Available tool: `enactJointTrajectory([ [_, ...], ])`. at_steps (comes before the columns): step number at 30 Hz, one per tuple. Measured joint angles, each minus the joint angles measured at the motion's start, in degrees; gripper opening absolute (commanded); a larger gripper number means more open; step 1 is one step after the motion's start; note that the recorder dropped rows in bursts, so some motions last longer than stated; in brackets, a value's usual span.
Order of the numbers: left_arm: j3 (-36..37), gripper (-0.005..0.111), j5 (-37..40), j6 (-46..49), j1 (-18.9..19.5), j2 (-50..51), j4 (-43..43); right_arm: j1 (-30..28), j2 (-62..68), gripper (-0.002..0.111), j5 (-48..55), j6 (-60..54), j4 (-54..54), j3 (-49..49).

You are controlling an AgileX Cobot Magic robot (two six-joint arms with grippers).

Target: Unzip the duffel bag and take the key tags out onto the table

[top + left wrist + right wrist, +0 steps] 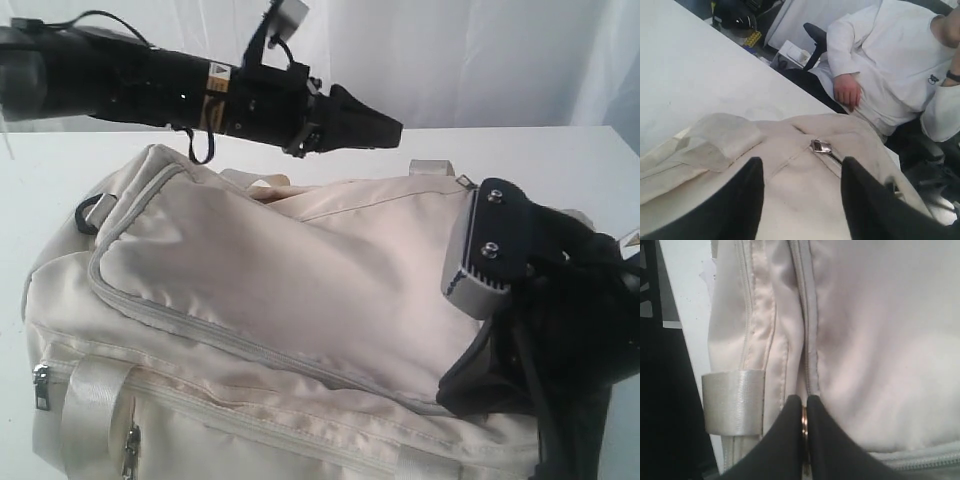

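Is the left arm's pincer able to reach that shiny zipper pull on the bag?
Probably yes. The left pincer hangs open over the duffel bag, and the zipper pull lies bare just ahead of its fingers, with nothing covering it.

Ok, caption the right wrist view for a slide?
Right gripper pinching a metal ring at the zipper of the duffel bag.
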Motion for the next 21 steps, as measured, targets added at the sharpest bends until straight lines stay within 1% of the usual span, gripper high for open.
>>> enactJointTrajectory([
  [3,3.7,0.052,0.0,0.0,1.8,-3.9,0.1,0.0,-0.9,0.000,-0.1,0.0,0.0,0.0],
  [6,9.2,0.052,0.0,0.7,3.4,-8.5,0.1,0.0,-1.6,0.000,-0.3,0.0,0.0,0.0],
  [8,13.0,0.052,0.1,1.4,3.7,-11.5,0.1,0.0,-1.8,0.000,-0.7,0.0,0.0,0.0],
  [12,22.5,0.052,0.0,3.6,3.7,-17.9,0.1,0.0,-1.9,0.000,-1.5,0.0,0.8,0.0],
  [17,35.5,0.052,-0.2,6.6,3.6,-25.3,0.3,0.0,-1.9,0.000,-2.0,0.0,4.7,0.0],
  [21,44.9,0.052,-0.2,11.1,1.3,-28.6,0.3,0.0,-1.9,0.000,-4.4,0.0,6.7,0.0],
])
